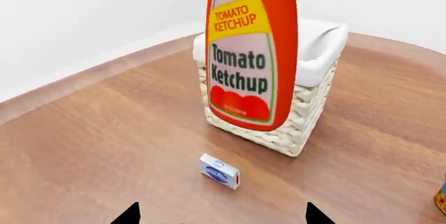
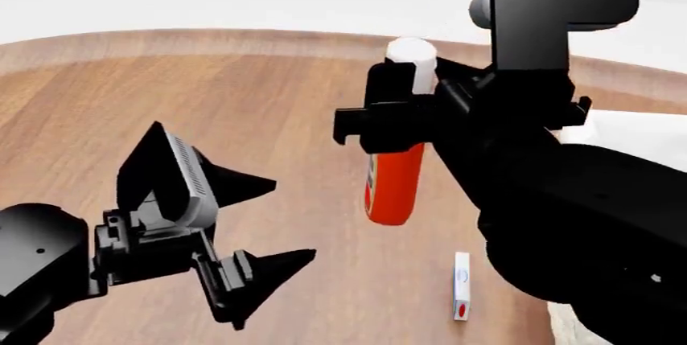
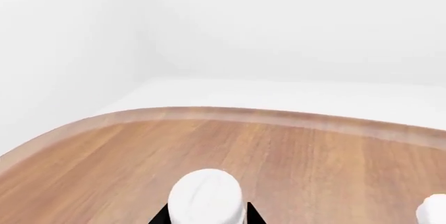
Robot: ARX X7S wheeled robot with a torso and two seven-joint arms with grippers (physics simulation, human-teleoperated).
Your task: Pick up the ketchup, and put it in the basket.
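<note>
Two grippers: left gripper (image 2: 257,269), fingers spread wide, empty, nearest. Right gripper (image 2: 403,112) clamps the orange-red plastic ketchup bottle (image 2: 394,180) below its white cap, upright, lifted off the wooden table (image 2: 257,112). Cream-white wicker basket (image 1: 306,104) beyond. Carry step; next needs travel over the basket, then release.

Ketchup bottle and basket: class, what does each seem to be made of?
The ketchup bottle looks like smooth, glossy orange-red plastic, with a printed label. The basket looks like cream woven wicker, with a knotted weave, and a white cloth liner over its rim.
</note>
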